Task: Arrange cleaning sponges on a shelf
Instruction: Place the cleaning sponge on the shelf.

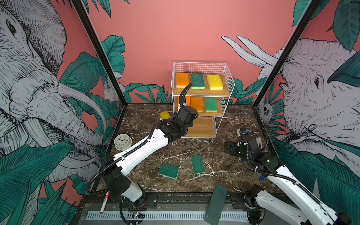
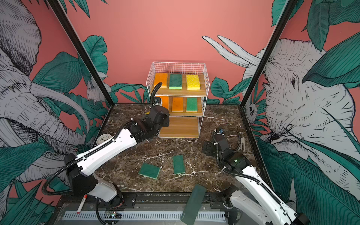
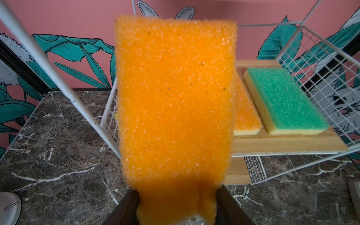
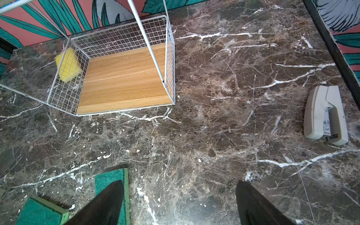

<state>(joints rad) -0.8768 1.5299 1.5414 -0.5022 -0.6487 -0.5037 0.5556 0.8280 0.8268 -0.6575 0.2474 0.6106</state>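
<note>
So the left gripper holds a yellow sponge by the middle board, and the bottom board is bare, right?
Not yellow: the left wrist view shows the sponge in the left gripper is orange. It is by the middle board, and the bottom board is bare.

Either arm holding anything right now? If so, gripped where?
Left gripper holds a rectangular orange foam sponge, fingers pinching one short end. Right gripper is open and holds nothing.
</note>
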